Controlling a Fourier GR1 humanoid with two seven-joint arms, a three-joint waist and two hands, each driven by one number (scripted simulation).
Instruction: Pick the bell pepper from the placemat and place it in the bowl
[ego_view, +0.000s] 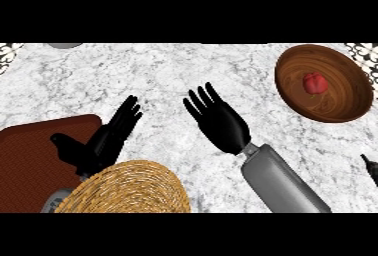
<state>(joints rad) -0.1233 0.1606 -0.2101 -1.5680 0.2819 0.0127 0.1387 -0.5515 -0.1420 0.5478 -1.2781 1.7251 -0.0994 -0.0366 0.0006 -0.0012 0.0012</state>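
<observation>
Woven basket (125, 189) nearest, lower left, overlapping brown placemat (29, 155). Left hand (103, 140) at placemat edge, fingers straight, holding nothing. Right hand (219, 121) over marble counter (162, 70), fingers spread, empty. Farther right, red bell pepper (316, 83) lies inside wooden bowl (345, 100).

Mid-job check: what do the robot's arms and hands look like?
The left hand and right hand are black, with slim fingers and a thumb. The right forearm is smooth, rounded grey; the left one mostly hides behind the woven basket. No cables show.
</observation>
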